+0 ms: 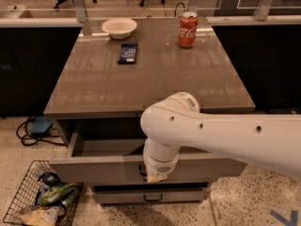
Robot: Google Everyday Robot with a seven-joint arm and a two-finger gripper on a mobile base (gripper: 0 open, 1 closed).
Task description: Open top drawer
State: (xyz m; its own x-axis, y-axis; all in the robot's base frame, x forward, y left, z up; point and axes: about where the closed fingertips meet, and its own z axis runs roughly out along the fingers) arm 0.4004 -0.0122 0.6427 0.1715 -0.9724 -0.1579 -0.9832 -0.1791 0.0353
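Observation:
The top drawer (94,169) is pulled out from under the grey table top, its plain grey inside (110,146) showing. Its tall front panel faces me, and a bit of the black handle (141,170) shows at the arm's left edge. My white arm reaches in from the right and bends down over the front panel. The gripper (155,175) is at the handle, mostly hidden behind the arm's wrist. A lower, shorter drawer front (150,195) with a small black handle sits shut below.
On the table top (150,74) stand a white bowl (119,28), a dark snack bar (128,52) and a red cola can (187,29). A wire basket (40,201) of packets sits on the floor at the left. Cables lie beside it.

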